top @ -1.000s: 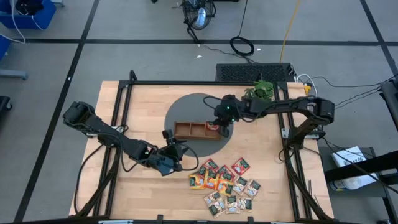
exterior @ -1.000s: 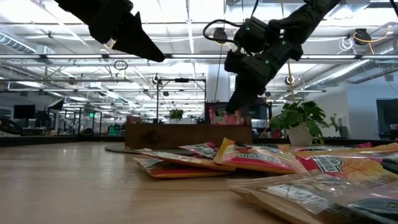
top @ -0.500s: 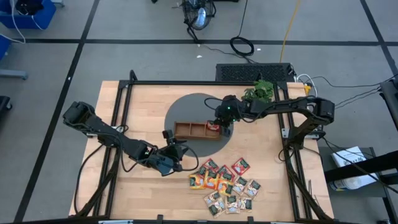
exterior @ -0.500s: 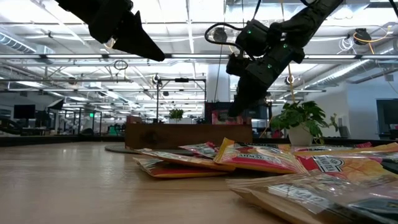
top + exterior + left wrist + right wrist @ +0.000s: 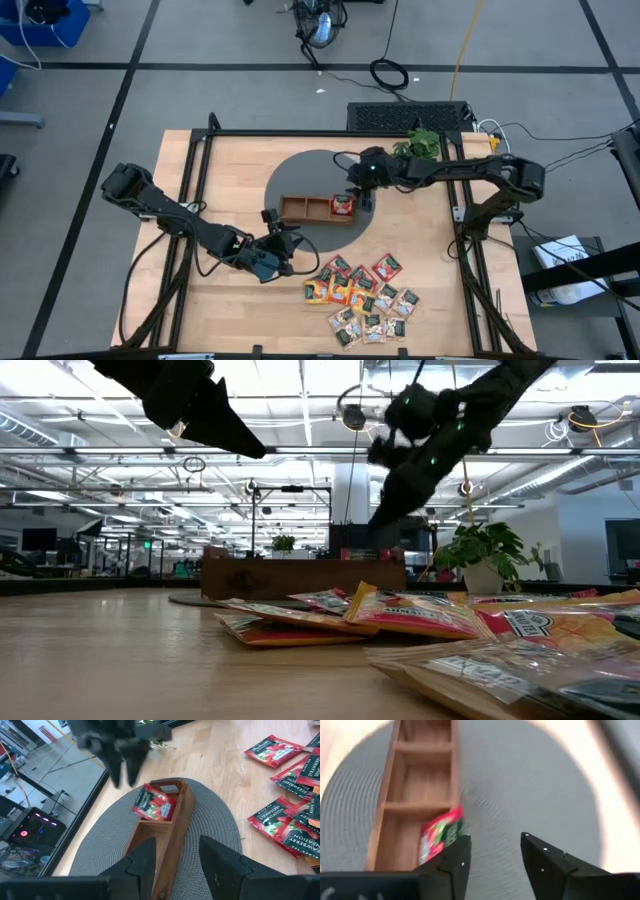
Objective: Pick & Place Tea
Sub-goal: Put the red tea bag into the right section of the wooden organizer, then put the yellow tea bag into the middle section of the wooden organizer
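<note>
Since the earlier frames, the right gripper [image 5: 366, 194] has opened and risen clear of the wooden tray [image 5: 300, 209], leaving a red tea sachet [image 5: 343, 206] behind in the end compartment nearest that arm. Its fingers [image 5: 451, 865] now stand apart with nothing between them, so the sachet is released. It does not lie flat: in the left wrist view the sachet [image 5: 153, 805] leans across the compartment, one edge propped on the tray wall, and its long axis runs slantwise rather than in line with the tray's length. The right wrist view agrees, showing the sachet [image 5: 439, 839] tilted against the side wall with one corner above the rim. This resting attitude is probably the result of a drop from slightly above rather than a seated placement. The tray sits on a round grey mat [image 5: 300, 172], which appears to mark the delivery zone. The left gripper [image 5: 284, 247] hovers near the middle of the table, at the front-left edge of the mat, fingers [image 5: 145, 862] parted and empty, apparently waiting its turn. The remaining sachets [image 5: 362, 298] lie in a loose overlapping heap toward the front edge, well apart from the tray, pointing in mixed directions. The other two compartments look empty.
</note>
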